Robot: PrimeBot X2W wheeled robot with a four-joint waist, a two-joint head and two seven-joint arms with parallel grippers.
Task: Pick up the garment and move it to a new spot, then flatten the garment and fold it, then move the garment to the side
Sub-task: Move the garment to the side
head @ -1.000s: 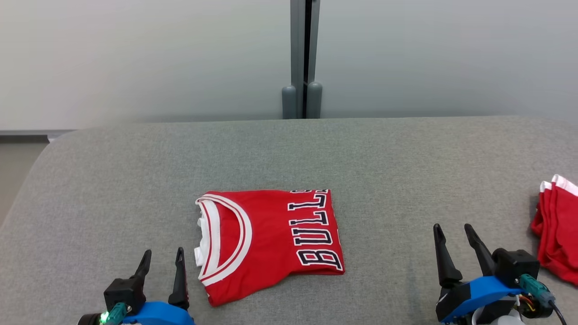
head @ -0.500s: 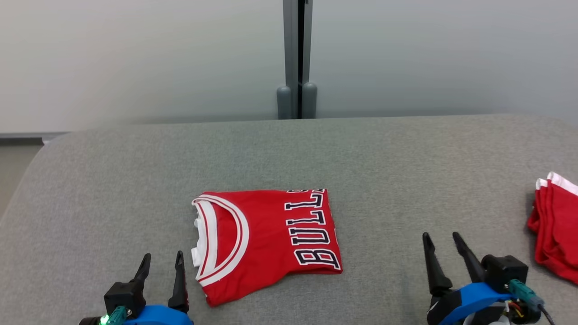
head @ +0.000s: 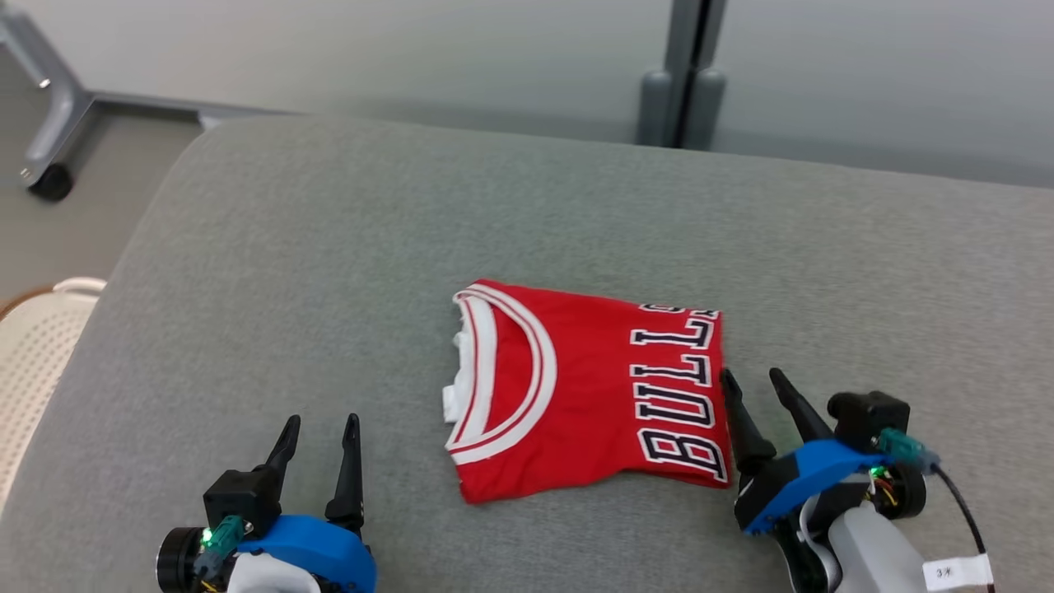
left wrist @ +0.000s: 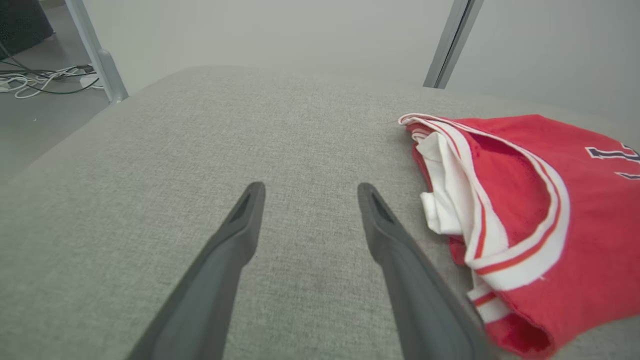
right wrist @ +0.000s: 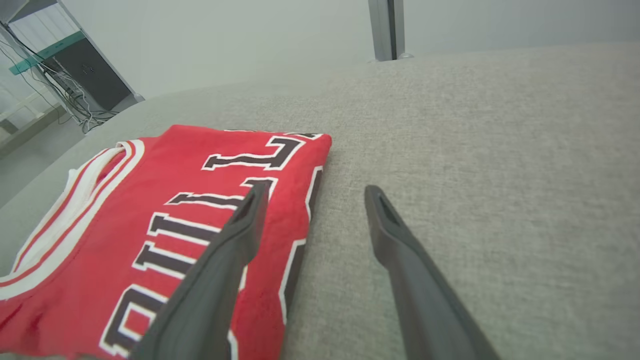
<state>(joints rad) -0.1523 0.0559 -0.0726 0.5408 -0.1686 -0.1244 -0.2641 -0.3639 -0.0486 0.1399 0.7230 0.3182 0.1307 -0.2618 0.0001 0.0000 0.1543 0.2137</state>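
Observation:
A folded red jersey [head: 576,387] with white trim and dark BULLS lettering lies flat on the grey cushioned surface [head: 329,247]. My right gripper [head: 753,375] stands open at the jersey's right edge; in the right wrist view its left finger overlaps the lettered edge of the jersey [right wrist: 165,220] while the other finger is over bare fabric. My left gripper [head: 323,422] stands open, empty, a little left of the collar end. The left wrist view shows the collar side of the jersey [left wrist: 520,200] just right of my open left gripper [left wrist: 309,187].
A grey post [head: 682,74] rises behind the cushion against a pale wall. Left of the cushion lie bare floor, a caster foot [head: 49,177] and a pale perforated basket rim [head: 37,346]. Cables [left wrist: 40,80] lie on the floor beyond the cushion's edge.
The head camera has swung left, so the whole picture shifted right and the second red garment left the view. My right gripper has closed in on the jersey's right edge.

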